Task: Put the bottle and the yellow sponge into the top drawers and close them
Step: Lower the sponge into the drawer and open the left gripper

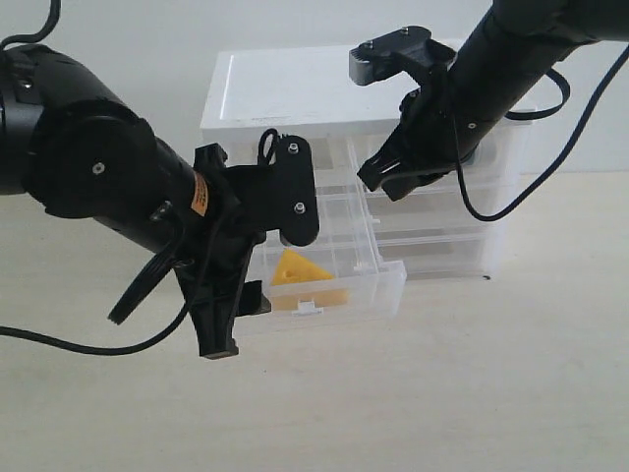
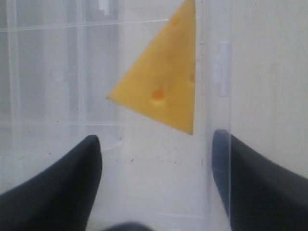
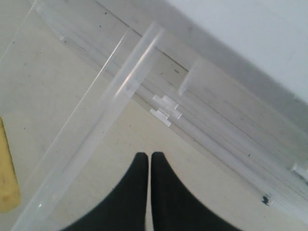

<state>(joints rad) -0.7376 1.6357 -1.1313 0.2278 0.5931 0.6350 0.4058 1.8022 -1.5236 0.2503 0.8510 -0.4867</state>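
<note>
The yellow sponge [image 1: 300,275] lies inside the left top drawer [image 1: 369,295], which is pulled far out of the white cabinet [image 1: 285,93]. In the left wrist view the yellow sponge [image 2: 166,84] rests on the drawer floor beyond my left gripper [image 2: 155,139]. That gripper is open and holds nothing; one finger [image 2: 260,187] shows partly through the drawer's clear wall. In the exterior view my left gripper [image 1: 236,315] sits at the drawer's front left corner. My right gripper [image 1: 373,182] is shut and empty in front of the right top drawer [image 1: 501,147]. The bottle is partly in view behind my right gripper, inside that drawer.
Two full-width clear drawers [image 1: 442,241] sit below the top row. In the right wrist view my shut right gripper [image 3: 150,155] hangs over the beige table [image 3: 202,178] beside the open drawer's wall [image 3: 96,125]. Black cables trail from both arms.
</note>
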